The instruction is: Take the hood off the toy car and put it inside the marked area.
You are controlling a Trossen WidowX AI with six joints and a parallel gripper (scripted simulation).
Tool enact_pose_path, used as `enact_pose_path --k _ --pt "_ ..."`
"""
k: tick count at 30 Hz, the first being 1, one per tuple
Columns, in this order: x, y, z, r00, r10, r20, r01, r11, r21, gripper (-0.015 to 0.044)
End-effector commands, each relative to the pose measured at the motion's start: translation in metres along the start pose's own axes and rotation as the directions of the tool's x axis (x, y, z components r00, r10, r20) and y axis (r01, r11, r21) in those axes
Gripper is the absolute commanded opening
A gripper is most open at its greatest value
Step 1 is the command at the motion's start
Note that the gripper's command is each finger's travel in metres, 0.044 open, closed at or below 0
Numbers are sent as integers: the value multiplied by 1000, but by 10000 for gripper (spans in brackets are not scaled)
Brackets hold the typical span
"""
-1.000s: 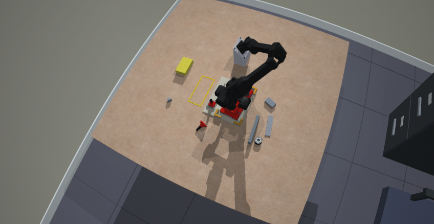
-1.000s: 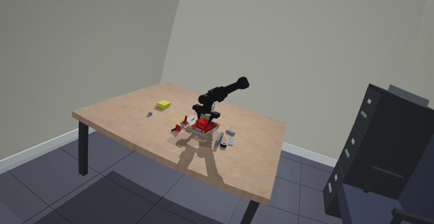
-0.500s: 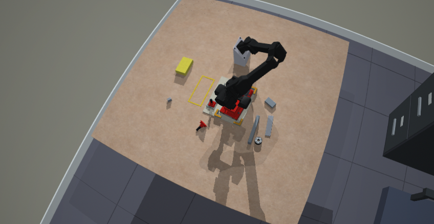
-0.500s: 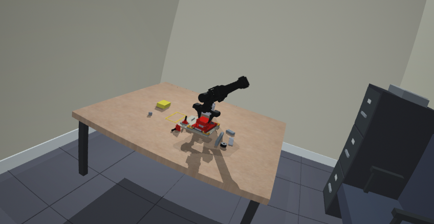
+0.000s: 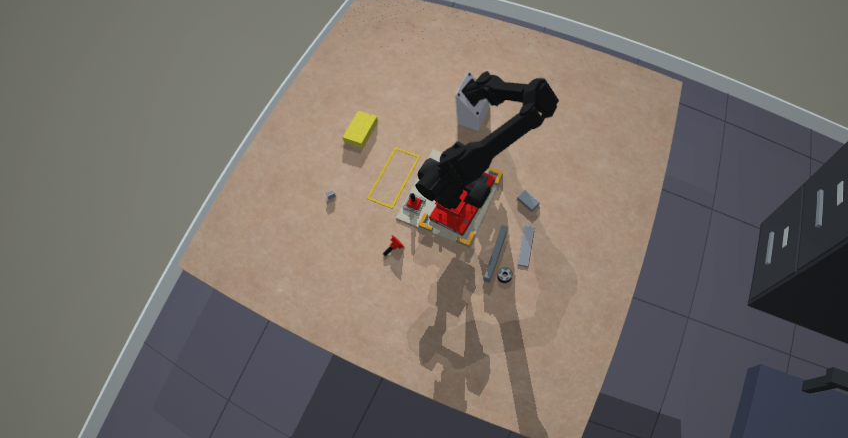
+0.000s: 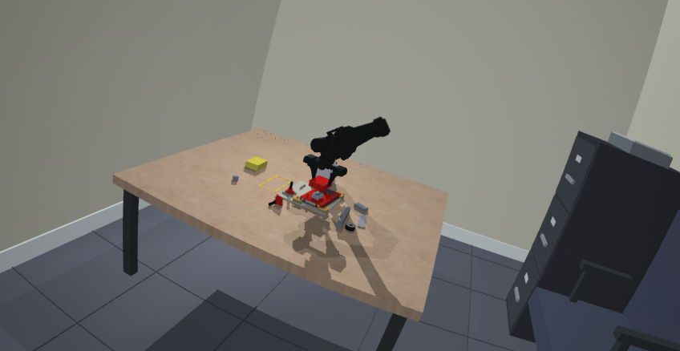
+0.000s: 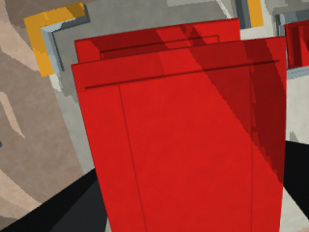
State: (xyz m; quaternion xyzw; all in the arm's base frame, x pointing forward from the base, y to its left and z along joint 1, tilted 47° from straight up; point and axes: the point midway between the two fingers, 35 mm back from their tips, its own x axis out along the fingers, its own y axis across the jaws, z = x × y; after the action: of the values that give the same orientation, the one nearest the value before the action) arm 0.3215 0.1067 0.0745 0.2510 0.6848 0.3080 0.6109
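Gripping the red, box-like hood (image 6: pixel 319 183) (image 7: pixel 188 126) between its two black fingers, the gripper (image 5: pixel 457 195) (image 6: pixel 321 180) (image 7: pixel 188 164) holds it raised above the flat red toy car (image 5: pixel 462 223) (image 6: pixel 329 199) (image 7: pixel 132 46). A gap shows beneath the hood in the exterior view, with a grey block (image 6: pixel 317 195) exposed on the car. The car sits on a pale grey board (image 5: pixel 405 217) (image 6: pixel 299 186).

Taking the top view as a clock centred on the car, the yellow-outlined rectangle (image 5: pixel 380 173) (image 6: pixel 265 180) lies at 10 o'clock, and the hood is outside it. Farther out at 10 o'clock is a yellow block (image 5: pixel 360 128) (image 6: pixel 255 163). A small grey block (image 5: pixel 330 195) (image 6: pixel 235 178) lies at 9 o'clock, and a red piece with a black handle (image 5: pixel 395 244) (image 6: pixel 278 199) at 8. Toward 5 o'clock are a long grey bar (image 5: pixel 495 253) (image 6: pixel 343 217) and, near its end, a black-and-grey ring (image 5: pixel 499 274); a pale grey strip (image 5: pixel 526 246) (image 6: pixel 362 221) lies at 4, and a grey block with a sloped look (image 5: pixel 527 200) (image 6: pixel 360 207) at 3.
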Motion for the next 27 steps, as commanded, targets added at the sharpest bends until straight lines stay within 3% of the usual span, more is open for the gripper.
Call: enact_pose_path --k 1,27 --pt "-16 1 0 1000 -6 11 6 1000 -9 0" --pt "-18 -92 13 999 -30 16 29 1000 5 0"
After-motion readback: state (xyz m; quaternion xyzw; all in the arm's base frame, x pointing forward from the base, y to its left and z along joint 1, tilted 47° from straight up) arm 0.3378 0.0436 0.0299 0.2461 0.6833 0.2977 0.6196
